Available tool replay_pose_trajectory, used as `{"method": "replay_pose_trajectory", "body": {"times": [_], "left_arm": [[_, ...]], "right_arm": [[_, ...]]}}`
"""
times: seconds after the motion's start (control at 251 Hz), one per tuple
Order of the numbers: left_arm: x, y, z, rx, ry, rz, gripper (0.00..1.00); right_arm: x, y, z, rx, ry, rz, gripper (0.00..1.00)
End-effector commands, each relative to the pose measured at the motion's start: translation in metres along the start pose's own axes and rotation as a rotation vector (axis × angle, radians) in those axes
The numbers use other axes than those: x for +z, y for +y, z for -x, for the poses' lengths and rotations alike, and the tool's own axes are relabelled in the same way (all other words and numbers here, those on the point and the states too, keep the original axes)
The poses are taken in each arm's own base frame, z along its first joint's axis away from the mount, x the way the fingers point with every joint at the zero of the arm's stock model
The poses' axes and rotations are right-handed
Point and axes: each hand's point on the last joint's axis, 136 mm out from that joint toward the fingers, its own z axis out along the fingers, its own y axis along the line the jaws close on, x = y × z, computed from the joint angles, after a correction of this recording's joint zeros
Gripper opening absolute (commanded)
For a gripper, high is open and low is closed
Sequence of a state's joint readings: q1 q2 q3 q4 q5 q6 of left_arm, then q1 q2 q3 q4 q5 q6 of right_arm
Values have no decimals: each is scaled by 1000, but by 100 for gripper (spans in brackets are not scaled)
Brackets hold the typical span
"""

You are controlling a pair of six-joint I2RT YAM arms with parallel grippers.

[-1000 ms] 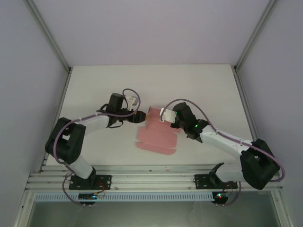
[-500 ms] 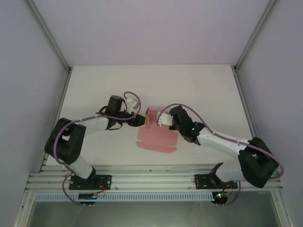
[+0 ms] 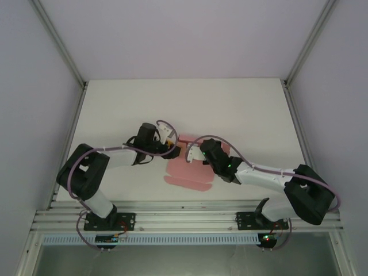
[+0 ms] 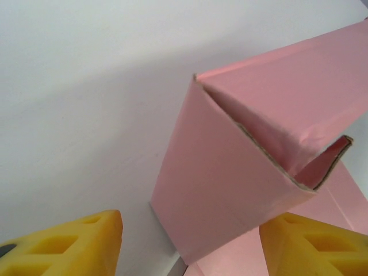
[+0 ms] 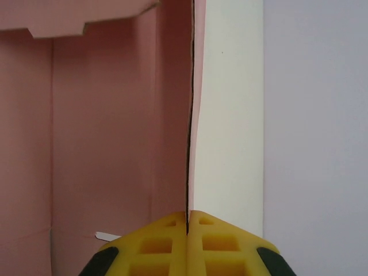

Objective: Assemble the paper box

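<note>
Pink card, the box (image 3: 187,172) lies part-folded on the table (image 3: 115,109), flat sheet nearest and a raised fold at its far end. On that end's right the right gripper (image 5: 188,221) is pinched tight on a thin upright edge of the box; on its left the left gripper (image 4: 190,236) stands partly open, yellow fingers (image 4: 63,247) either side of the fold, gripping nothing.

Left hand (image 4: 187,244) spread — right hand (image 5: 188,230) pinched.
</note>
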State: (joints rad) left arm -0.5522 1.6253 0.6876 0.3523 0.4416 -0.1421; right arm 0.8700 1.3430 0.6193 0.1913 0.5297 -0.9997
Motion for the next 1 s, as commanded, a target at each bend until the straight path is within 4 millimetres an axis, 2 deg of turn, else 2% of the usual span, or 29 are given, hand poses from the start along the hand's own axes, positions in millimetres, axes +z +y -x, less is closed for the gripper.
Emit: {"method": "replay_pose_trajectory", "body": {"times": [0.0,0.16,0.243,0.363,0.411,0.443,0.511,0.531,0.599,0.631,0.91,0.998], "left_arm": [[4,14,0,15,-52,112,63],[9,21,7,-6,-93,162,59],[11,26,9,-11,-107,199,43],[13,33,11,-14,-120,258,27],[14,37,11,-9,-113,295,25],[14,42,11,-7,-114,341,24],[14,50,11,9,-111,438,10],[12,55,10,6,-112,486,14],[7,63,8,29,-113,596,7],[3,67,7,37,-121,655,0],[-21,99,-12,-9,-160,968,0],[-15,96,-16,-15,-155,933,0]], "right_arm": [[-1,25,-1,-17,-2,68,0],[-2,28,0,-2,-1,85,0],[-2,30,0,8,1,93,0],[-2,36,-3,17,10,116,0],[-2,40,-4,18,17,128,0],[-2,41,-4,21,18,131,0],[-3,43,-5,29,25,138,0],[-2,43,-6,33,27,139,0],[-3,46,-6,46,37,160,0],[-3,48,-7,49,42,170,0],[-4,54,-12,88,69,210,0],[-3,56,-12,95,69,218,0]]}}
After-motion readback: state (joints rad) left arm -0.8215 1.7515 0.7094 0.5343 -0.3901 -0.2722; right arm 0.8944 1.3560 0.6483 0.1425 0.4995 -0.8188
